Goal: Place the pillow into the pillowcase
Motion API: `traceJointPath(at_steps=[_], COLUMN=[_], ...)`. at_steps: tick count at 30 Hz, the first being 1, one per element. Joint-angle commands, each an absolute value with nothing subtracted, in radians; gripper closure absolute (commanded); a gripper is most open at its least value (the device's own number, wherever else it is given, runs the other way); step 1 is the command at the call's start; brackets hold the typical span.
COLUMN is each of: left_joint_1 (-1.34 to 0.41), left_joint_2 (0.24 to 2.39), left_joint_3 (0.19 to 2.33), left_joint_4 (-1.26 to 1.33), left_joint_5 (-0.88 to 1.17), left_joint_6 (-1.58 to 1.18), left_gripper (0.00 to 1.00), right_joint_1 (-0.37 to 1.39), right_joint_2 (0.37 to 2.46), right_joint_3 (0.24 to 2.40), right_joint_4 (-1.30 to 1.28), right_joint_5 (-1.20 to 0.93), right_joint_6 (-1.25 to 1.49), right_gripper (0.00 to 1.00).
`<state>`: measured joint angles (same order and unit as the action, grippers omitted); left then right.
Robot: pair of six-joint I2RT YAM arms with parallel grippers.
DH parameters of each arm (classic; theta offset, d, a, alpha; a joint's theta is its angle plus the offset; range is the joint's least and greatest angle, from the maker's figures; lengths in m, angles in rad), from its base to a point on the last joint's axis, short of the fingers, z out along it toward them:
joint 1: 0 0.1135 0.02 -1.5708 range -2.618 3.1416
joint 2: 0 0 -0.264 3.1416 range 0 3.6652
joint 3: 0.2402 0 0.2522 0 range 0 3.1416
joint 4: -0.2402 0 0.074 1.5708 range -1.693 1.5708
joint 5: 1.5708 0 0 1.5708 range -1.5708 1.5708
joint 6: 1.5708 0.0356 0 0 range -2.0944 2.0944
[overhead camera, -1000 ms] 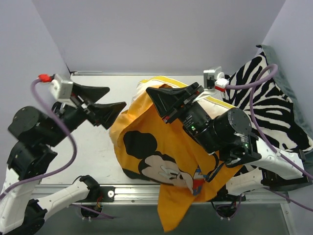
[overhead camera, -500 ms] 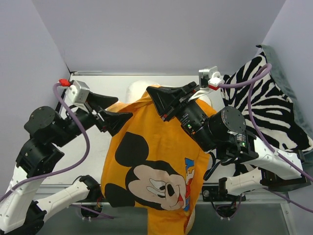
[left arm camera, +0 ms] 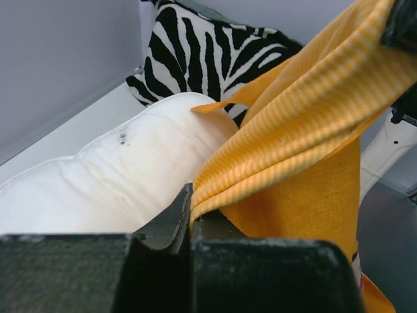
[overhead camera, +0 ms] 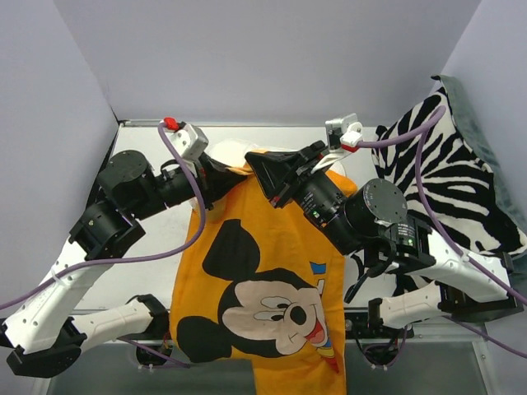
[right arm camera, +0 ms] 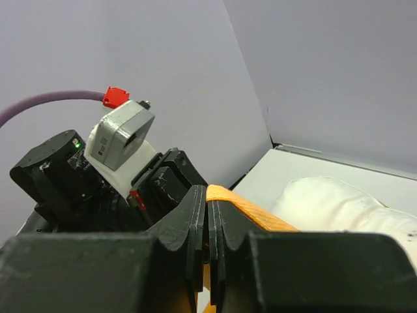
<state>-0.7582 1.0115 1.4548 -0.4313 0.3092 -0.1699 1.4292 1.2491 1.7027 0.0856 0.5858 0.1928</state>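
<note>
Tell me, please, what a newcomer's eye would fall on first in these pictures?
The orange Mickey Mouse pillowcase fills the middle of the top view. The left gripper and the right gripper pinch its top edge side by side. Behind it lies the white pillow, and a zebra-striped cushion leans at the far right.

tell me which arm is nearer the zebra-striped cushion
Right. The right arm lies just beside the zebra-striped cushion; the left arm is on the other side of the Mickey pillowcase, away from it.
</note>
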Motion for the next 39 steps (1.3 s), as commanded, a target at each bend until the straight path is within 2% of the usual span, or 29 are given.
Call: traceJointPath(at_steps=[1, 2, 3, 6, 8, 10, 15, 19, 22, 25, 26, 30, 38, 39], left_joint_1=[-0.752, -0.750, -0.749, -0.747, -0.749, -0.749, -0.747, -0.749, -0.752, -0.750, -0.749, -0.749, -0.746, -0.746], left_joint_2=[0.962, 0.960, 0.962, 0.979, 0.983, 0.989, 1.015, 1.035, 1.040, 1.037, 1.035, 1.025, 1.008, 1.009], left_joint_3=[1.482, 1.491, 1.524, 1.578, 1.611, 1.632, 1.652, 1.672, 1.686, 1.700, 1.701, 1.709, 1.712, 1.712], left_joint_4=[-0.266, -0.224, -0.215, -0.213, -0.222, -0.233, -0.244, -0.250, -0.253, -0.255, -0.259, -0.264, -0.282, -0.287], left_joint_5=[0.227, 0.224, 0.221, 0.230, 0.242, 0.261, 0.346, 0.387, 0.397, 0.405, 0.405, 0.402, 0.371, 0.368], left_joint_6=[-0.201, -0.207, -0.209, -0.209, -0.209, -0.206, -0.213, -0.215, -0.224, -0.229, -0.229, -0.232, -0.227, -0.224], left_gripper=[1.00, 1.00, 1.00, 1.00, 1.00, 1.00, 1.00, 1.00, 1.00, 1.00, 1.00, 1.00, 1.00, 1.00], right_joint_1=[1.431, 1.431, 1.430, 1.430, 1.427, 1.428, 1.428, 1.419, 1.347, 1.140, 0.997, 0.794, 0.664, 0.657], right_joint_2=[1.198, 1.178, 1.166, 1.074, 0.969, 0.892, 0.649, 0.666, 0.728, 0.797, 0.846, 0.982, 1.137, 1.147], right_joint_3=[1.744, 1.727, 1.717, 1.649, 1.593, 1.499, 1.275, 1.139, 1.094, 1.097, 1.110, 1.127, 1.143, 1.150], right_joint_4=[0.219, 0.209, 0.181, 0.121, 0.112, 0.101, 0.055, 0.054, 0.038, -0.113, -0.174, -0.227, -0.124, -0.124], right_joint_5=[0.580, 0.618, 0.642, 0.818, 0.902, 1.024, 1.063, 1.062, 1.002, 0.754, 0.610, 0.317, 0.083, 0.063], right_joint_6=[0.181, 0.169, 0.144, 0.095, 0.008, -0.092, -0.146, -0.238, -0.233, -0.057, -0.016, 0.068, 0.015, 0.011], right_gripper=[0.99, 0.91, 0.66, 0.24, 0.17, 0.15, 0.06, 0.04, 0.04, 0.06, 0.06, 0.10, 0.10, 0.12])
